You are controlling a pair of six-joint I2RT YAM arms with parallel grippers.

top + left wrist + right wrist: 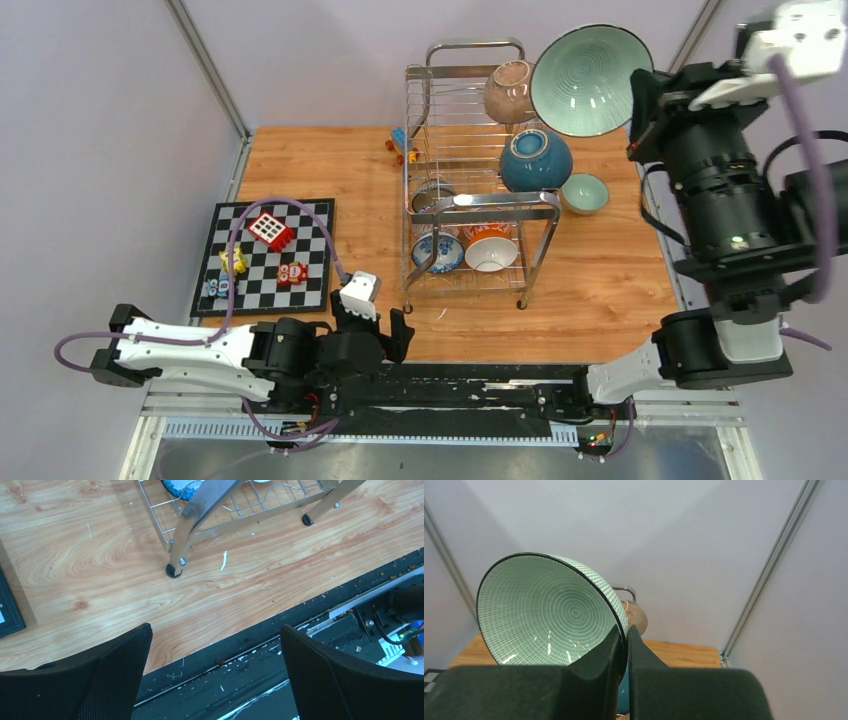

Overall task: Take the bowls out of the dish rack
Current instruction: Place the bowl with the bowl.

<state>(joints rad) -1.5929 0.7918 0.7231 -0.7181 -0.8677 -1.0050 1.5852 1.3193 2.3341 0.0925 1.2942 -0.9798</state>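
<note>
Your right gripper [626,630] clamped on rim of large mint green bowl [549,610]; bowl tilted, held high in air above far right corner of dish rack [470,180]. Your left gripper [215,632] spread wide, holding nothing, low over near edge of table [330,170], close to rack's near-left corner. Speckled brown bowl [510,90] and dark teal bowl [536,160] at rack's right side. Blue-white bowl [438,252] and orange-white bowl [490,252] in lower tier, near end. Small mint bowl [584,193] on table just right of rack.

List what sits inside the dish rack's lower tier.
A blue-white patterned bowl and an orange-white bowl sit at the near end. Farther back, the dish rack's upper tier covers most of the rest.
</note>
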